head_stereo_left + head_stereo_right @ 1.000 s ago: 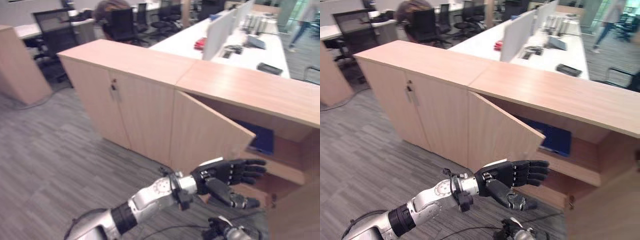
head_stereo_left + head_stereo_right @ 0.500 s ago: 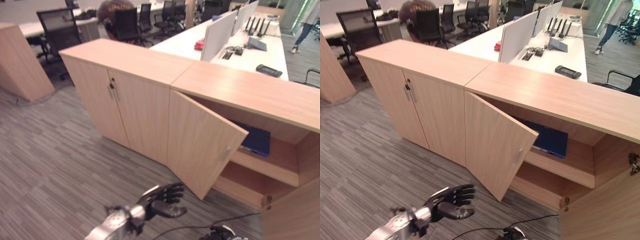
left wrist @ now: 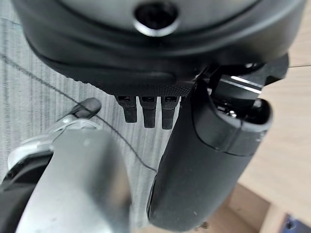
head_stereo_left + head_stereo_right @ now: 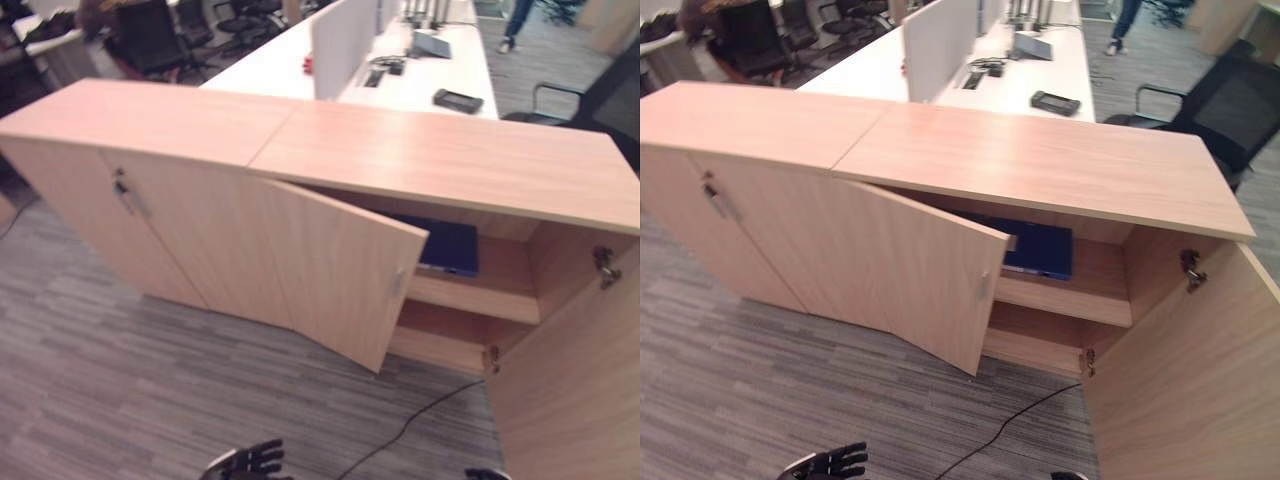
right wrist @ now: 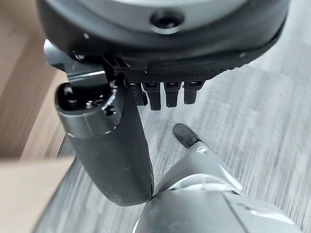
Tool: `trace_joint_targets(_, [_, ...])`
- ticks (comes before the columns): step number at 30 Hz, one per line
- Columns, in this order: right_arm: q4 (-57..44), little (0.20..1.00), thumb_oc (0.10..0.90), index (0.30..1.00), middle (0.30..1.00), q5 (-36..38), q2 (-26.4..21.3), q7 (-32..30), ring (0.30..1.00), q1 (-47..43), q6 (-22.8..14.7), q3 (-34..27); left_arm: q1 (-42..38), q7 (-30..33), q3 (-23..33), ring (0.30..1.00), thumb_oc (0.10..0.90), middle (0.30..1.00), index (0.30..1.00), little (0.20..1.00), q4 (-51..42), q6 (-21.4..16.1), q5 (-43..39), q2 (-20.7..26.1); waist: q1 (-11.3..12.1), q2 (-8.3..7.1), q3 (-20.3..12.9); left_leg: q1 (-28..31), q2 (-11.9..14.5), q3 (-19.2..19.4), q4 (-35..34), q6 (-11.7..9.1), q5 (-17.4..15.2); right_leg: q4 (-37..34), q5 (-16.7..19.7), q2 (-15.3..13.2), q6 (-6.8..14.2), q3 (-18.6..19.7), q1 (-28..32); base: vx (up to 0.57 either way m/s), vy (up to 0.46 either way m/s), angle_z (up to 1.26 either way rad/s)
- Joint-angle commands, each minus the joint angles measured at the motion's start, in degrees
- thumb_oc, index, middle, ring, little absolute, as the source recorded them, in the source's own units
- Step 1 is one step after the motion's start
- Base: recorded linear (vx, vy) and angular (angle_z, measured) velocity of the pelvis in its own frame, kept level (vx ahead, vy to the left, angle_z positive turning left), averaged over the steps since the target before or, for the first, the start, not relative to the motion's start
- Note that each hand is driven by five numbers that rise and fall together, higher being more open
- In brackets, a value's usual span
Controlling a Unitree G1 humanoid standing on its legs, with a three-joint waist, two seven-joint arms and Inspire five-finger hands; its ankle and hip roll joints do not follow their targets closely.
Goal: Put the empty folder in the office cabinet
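Grey striped carpet [image 4: 120,350]; wooden cabinet [image 4: 1040,160] open, flat blue folder [image 4: 1040,250] shelved; left hand [image 4: 830,464] and right hand [image 5: 160,97] fingers straight

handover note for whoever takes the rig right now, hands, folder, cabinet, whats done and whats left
Left hand: open, holding nothing, lowered in front of the cabinet.
Right hand: open, holding nothing, seen in its wrist view.
Blue folder: lying flat on the upper shelf inside the cabinet.
Left door stands partly open, right door wide open.
Done: folder is in the cabinet.
Left: probably closing both doors, if wanted.
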Motion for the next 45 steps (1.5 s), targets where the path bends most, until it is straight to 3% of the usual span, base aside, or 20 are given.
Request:
trace_joint_targets(1, [3.6, 0.9, 0.8, 0.9, 0.9, 3.3, -1.6, -0.7, 0.9, 1.0, 1.4, 0.6, -8.9, 7.3, 8.2, 0.9, 0.8, 0.9, 0.9, 0.9, 17.3, -2.0, 5.9, -7.0, -1.6, -1.8, -1.4, -5.3, 2.5, -5.7, 7.1, -0.9, -5.5, 5.6, -4.7, 0.9, 0.4, 3.8, -5.4, 0.04, -0.116, -0.35])
trace_joint_targets(2, [3.7, 0.9, 0.8, 0.9, 0.9, 3.3, -1.7, -0.7, 0.9, 0.8, 1.4, 0.7, -9.3, 7.3, 8.3, 0.9, 0.8, 0.9, 0.9, 0.9, 17.8, -2.3, 6.0, -7.2, -1.6, -1.72, -1.3, -5.5, 2.6, -5.7, 7.6, -1.0, -5.7, 5.7, -4.8, 0.9, 0.3, 3.8, -5.5, 0.09, -0.226, -0.24])
trace_joint_targets(3, [4.1, 0.9, 0.8, 0.9, 0.9, 4.3, -1.5, -0.9, 0.9, 0.6, 1.5, 0.8, -12.3, 10.3, 13.6, 0.9, 0.8, 0.9, 0.9, 0.9, 26.0, -2.1, 5.0, -9.7, -2.1, -2.47, -0.8, -7.3, 4.2, -5.6, 14.2, -1.3, -7.9, 6.9, -6.7, 1.3, -1.4, 5.1, -5.5, 0.08, -0.166, -0.2])
trace_joint_targets(4, [4.0, 0.9, 0.8, 0.9, 0.9, 4.9, -1.6, -1.0, 0.9, 0.3, 1.6, 1.0, -12.9, 11.2, 16.1, 0.9, 0.8, 0.9, 0.9, 0.9, 28.0, -2.2, 3.5, -10.3, -2.0, -2.82, -0.3, -8.1, 4.8, -6.0, 17.8, -1.7, -9.0, 7.4, -7.4, 1.6, -2.2, 6.0, -5.4, 0.08, -0.163, -0.25])
trace_joint_targets(5, [4.0, 0.9, 0.8, 0.9, 0.9, 4.9, -1.6, -1.0, 0.9, 0.3, 1.6, 1.0, -12.9, 11.2, 16.1, 0.9, 0.8, 0.9, 0.9, 0.9, 28.0, -2.2, 3.5, -10.3, -2.0, -2.82, -0.3, -8.1, 4.8, -6.0, 17.8, -1.7, -9.0, 7.4, -7.4, 1.6, -2.2, 6.0, -5.4, 0.1, -0.124, -0.59])
trace_joint_targets(6, [3.6, 0.9, 0.8, 0.9, 0.9, 5.2, -1.5, -1.1, 0.9, 0.5, 1.4, 1.7, -13.4, 12.5, 19.7, 0.9, 0.8, 0.9, 0.9, 0.9, 29.9, -2.7, 1.0, -11.0, -1.0, -3.06, 0.9, -9.8, 4.5, -10.1, 24.7, -3.6, -7.2, 7.5, -8.7, 3.2, -3.5, 8.2, -4.9, 0.07, -0.079, -0.6])
trace_joint_targets(7, [3.6, 0.9, 0.8, 0.9, 0.9, 5.2, -1.5, -1.1, 0.9, 0.4, 1.4, 1.7, -13.5, 12.5, 19.7, 0.9, 0.8, 0.9, 0.9, 0.9, 30.0, -2.7, 1.0, -11.0, -1.1, -3.02, 0.9, -9.8, 4.6, -10.2, 24.9, -3.7, -7.3, 7.5, -8.7, 3.3, -3.5, 8.2, -4.9, 0.14, -0.071, -0.84])
trace_joint_targets(8, [2.3, 0.9, 0.8, 0.9, 0.9, 5.4, -1.0, -1.1, 0.9, 0.9, 0.9, 3.1, -13.3, 13.2, 21.4, 0.9, 0.8, 0.9, 0.9, 0.9, 31.1, -3.5, -0.4, -11.4, 0.5, -3.12, 1.3, -11.0, 0.0, -18.0, 23.4, -4.0, -7.6, 7.0, -8.8, 4.5, -3.9, 11.0, -5.1, 0.07, 0.004, -0.71])
trace_joint_targets(9, [2.3, 0.9, 0.8, 0.9, 0.9, 5.4, -1.0, -1.1, 0.9, 1.0, 0.9, 3.1, -13.3, 13.2, 21.4, 0.9, 0.8, 0.9, 0.9, 0.9, 31.1, -3.5, -0.4, -11.4, 0.5, -3.16, 1.3, -10.9, -0.1, -18.0, 23.3, -4.0, -7.5, 7.0, -8.9, 4.5, -3.9, 11.0, -5.1, 0.1, 0.058, -1.08])
trace_joint_targets(10, [1.5, 0.9, 0.8, 0.9, 0.9, 5.2, -0.4, -1.1, 0.9, 1.1, 0.4, 4.0, -13.1, 13.6, 22.4, 0.9, 0.8, 0.9, 0.9, 0.9, 32.2, -3.8, -0.7, -11.1, 1.5, -3.97, 1.2, -12.3, -3.5, -24.9, 18.7, -3.1, -8.2, 6.6, -8.0, 4.8, -4.2, 14.1, -5.8, 0.07, 0.071, -1.25])
trace_joint_targets(11, [1.3, 0.9, 0.8, 0.9, 0.9, 5.1, -0.3, -1.1, 0.9, 1.3, 0.3, 4.2, -12.5, 13.8, 22.8, 0.9, 0.8, 0.9, 0.9, 0.9, 32.5, -4.0, -0.4, -10.8, 2.1, -4.04, 1.1, -13.1, -3.9, -28.5, 17.1, -3.4, -7.2, 6.5, -8.1, 5.6, -4.2, 16.0, -5.9, 0.07, 0.072, -1.31])
trace_joint_targets(12, [1.3, 0.9, 0.8, 0.9, 0.9, 5.1, -0.3, -1.1, 0.9, 1.3, 0.3, 4.2, -12.5, 13.8, 22.8, 0.9, 0.8, 0.9, 0.9, 0.9, 32.5, -4.0, -0.4, -10.8, 2.0, -4.12, 1.0, -13.2, -4.0, -28.5, 17.0, -3.4, -7.0, 6.4, -8.1, 5.5, -4.1, 15.9, -6.1, 0.12, 0.053, -1.1])
trace_joint_targets(13, [1.1, 0.9, 0.8, 0.9, 0.9, 5.1, -0.2, -1.2, 0.9, 1.4, 0.0, 4.7, -11.8, 14.3, 23.4, 0.9, 0.8, 0.9, 0.9, 0.9, 33.4, -4.2, -0.1, -10.1, 3.0, -3.91, 0.8, -14.2, -5.4, -35.5, 13.5, -3.9, -4.7, 6.0, -8.1, 7.6, -4.1, 19.8, -5.8, 0.08, 0.033, -0.83])
trace_joint_targets(14, [1.1, 0.9, 0.8, 0.9, 0.9, 5.1, -0.2, -1.2, 0.9, 1.4, 0.0, 4.7, -11.8, 14.3, 23.4, 0.9, 0.8, 0.9, 0.9, 0.9, 33.4, -4.2, -0.1, -10.1, 2.9, -3.97, 0.7, -14.3, -5.5, -35.6, 13.3, -3.8, -4.5, 6.0, -8.1, 7.5, -4.1, 19.7, -5.9, 0.11, 0.057, -1.16])
trace_joint_targets(15, [0.9, 0.9, 0.8, 0.9, 0.9, 5.0, -0.4, -1.4, 0.9, 1.1, -0.5, 5.0, -11.9, 14.7, 23.9, 0.9, 0.8, 0.9, 0.9, 0.9, 34.7, -3.9, 0.8, -9.2, 3.1, -3.42, 0.5, -13.8, -5.7, -38.9, 10.1, -3.6, -3.1, 6.1, -8.0, 9.4, -3.9, 22.1, -5.9, 0.06, 0.029, -1.53])
trace_joint_targets(21, [1.3, 0.9, 0.8, 0.9, 0.9, 6.6, 0.3, -1.6, 0.9, 3.1, -0.4, 2.7, -10.0, 14.2, 23.3, 0.9, 0.8, 0.9, 0.9, 0.9, 37.7, -3.3, 7.1, -8.9, 1.8, -3.19, -3.2, -8.0, -4.4, -35.5, 3.4, -2.5, -2.0, 1.9, -6.2, 9.8, -2.6, 25.5, -4.6, 0.07, 0.104, -0.81])
trace_joint_targets(32, [2.9, 0.9, 0.8, 0.9, 0.9, 7.6, 0.2, -1.9, 0.9, 6.4, -0.2, -0.4, -7.6, 14.3, 23.7, 0.9, 0.8, 0.9, 0.9, 0.9, 38.2, -3.2, 10.9, -8.1, 0.6, -2.96, -4.6, -3.3, -4.4, -30.8, -2.3, -0.6, -1.3, -2.2, -3.1, 9.1, -0.9, 28.8, -3.5, 0.0, 0.068, -0.29])
trace_joint_targets(38, [-5.4, 0.9, 0.8, 0.9, 0.9, 11.2, -6.2, -5.1, 0.9, 2.3, -2.3, -3.8, -7.5, 15.2, 23.2, 0.9, 0.8, 0.9, 0.9, 0.9, 37.0, -3.8, 11.0, -8.6, 0.5, -2.85, -4.8, -2.1, -4.5, -28.5, -2.9, -0.3, -1.9, -4.3, -1.8, 8.9, -0.1, 29.4, -2.6, 0.0, 0.017, -0.3])
trace_joint_targets(45, [-18.5, 0.9, 0.8, 0.9, 0.9, 7.6, -14.9, -7.5, 0.9, -0.9, -3.3, -5.2, -6.2, 15.0, 23.5, 0.9, 0.8, 0.9, 0.9, 0.9, 35.3, -4.1, 10.1, -9.1, 0.2, -2.82, -4.7, -1.6, -4.3, -26.3, -2.9, -0.3, -2.4, -4.9, -1.2, 8.6, 0.5, 29.0, -2.5, 0.0, 0.004, -0.19])
